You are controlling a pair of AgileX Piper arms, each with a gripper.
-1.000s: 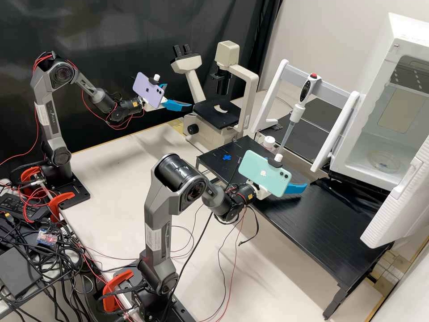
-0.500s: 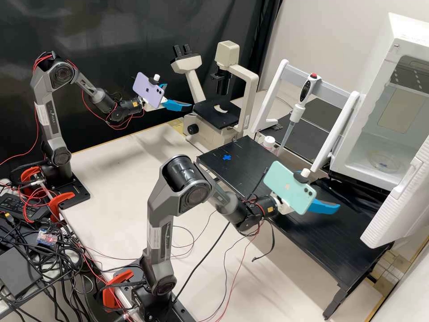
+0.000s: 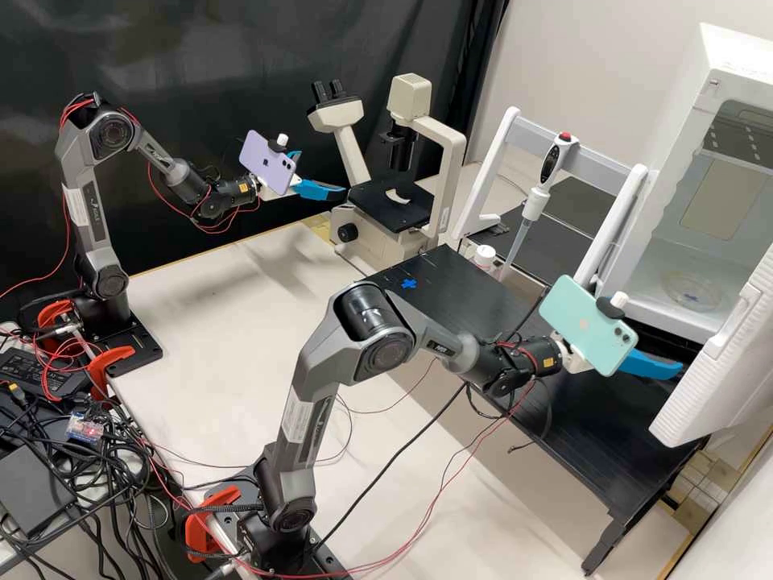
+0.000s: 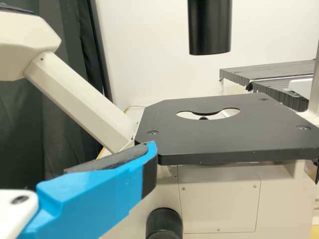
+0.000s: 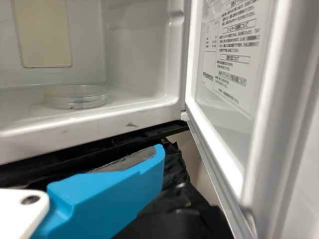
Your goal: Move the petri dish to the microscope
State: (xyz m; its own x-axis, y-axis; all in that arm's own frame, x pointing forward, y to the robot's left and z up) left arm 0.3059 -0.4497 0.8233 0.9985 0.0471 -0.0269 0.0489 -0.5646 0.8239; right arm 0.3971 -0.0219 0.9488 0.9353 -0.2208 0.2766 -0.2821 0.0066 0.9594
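We are at the fetching step, as we judge it: the clear dish (image 3: 692,290) sits on the floor of the white cabinet (image 5: 142,59), at the right of the scene, and it has yet to be picked up. The door (image 5: 227,107) is open. The right gripper (image 3: 675,365) is just outside, near the cabinet's mouth; we take it as spread, because its one blue finger (image 5: 107,191) shows a bare grey pad with nothing against it.

At the far left, the left gripper (image 3: 327,180) is beside the microscope (image 3: 392,203), its fingers apart and nothing between them. The stage (image 4: 227,137) has no dish on it.

Next, we need to bring the right gripper up over the cabinet's front lip (image 5: 94,120), keep it off the door, and slide in with one finger on each side of the dish. The dish is low and looks slick, so we should close gently and lift it level. After that, we probably carry it left towards the microscope, perhaps passing it to the left gripper.
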